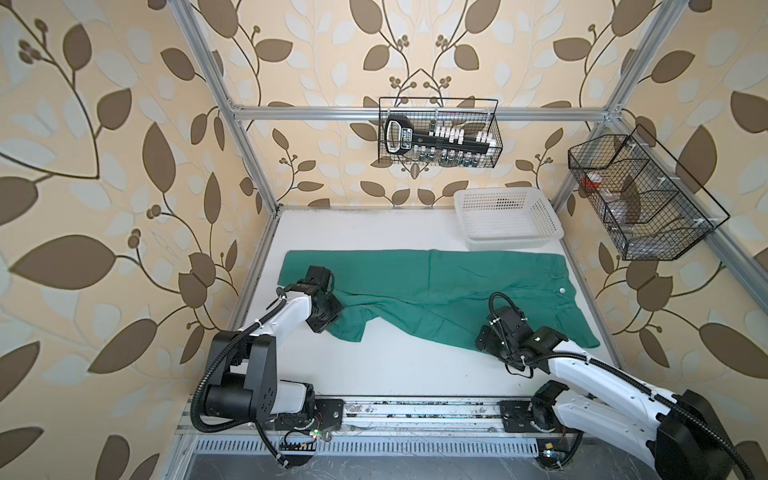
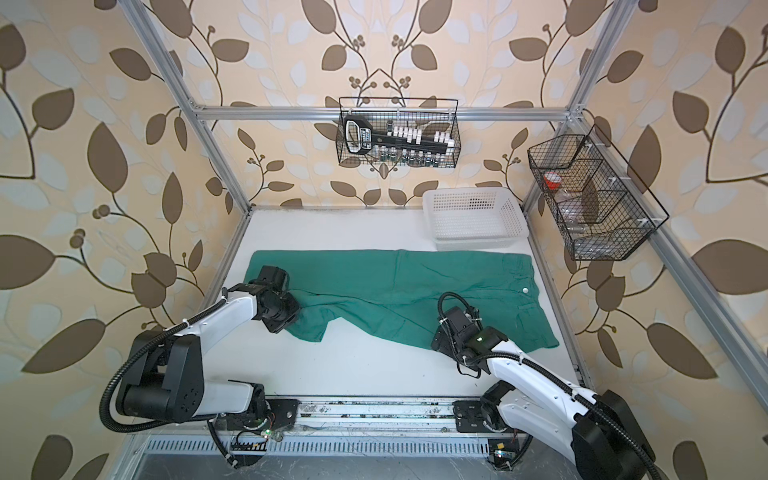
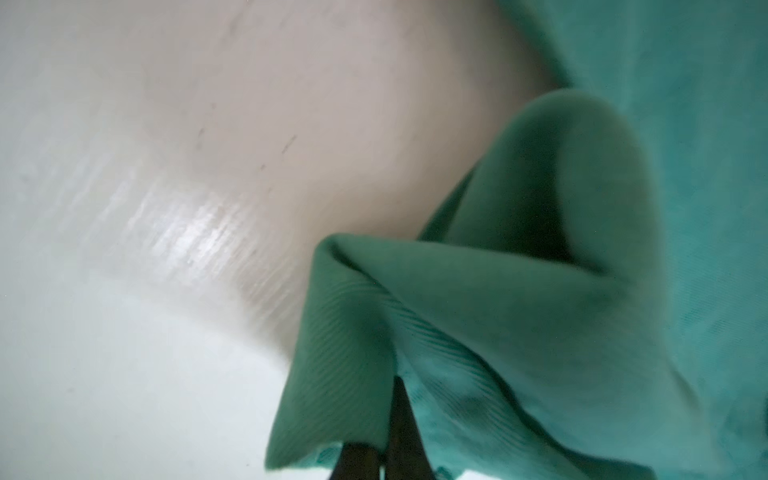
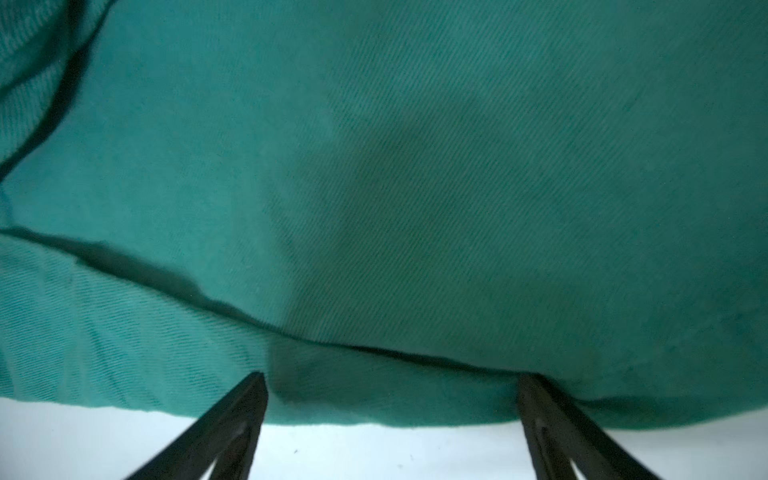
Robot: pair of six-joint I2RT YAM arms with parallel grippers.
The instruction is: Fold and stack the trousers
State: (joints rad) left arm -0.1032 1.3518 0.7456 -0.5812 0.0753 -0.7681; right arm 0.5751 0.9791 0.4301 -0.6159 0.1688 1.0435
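Teal trousers: left fingers clamp a leg's edge, right fingers spread at the near edge.

White basket, far right on table; wire basket, back rail; wire bin, right rail

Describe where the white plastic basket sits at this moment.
In both top views the white basket sits in the far right corner of the table, just behind the waistband end of the trousers and near the wire rack on the right frame.

White table bears trousers and basket.
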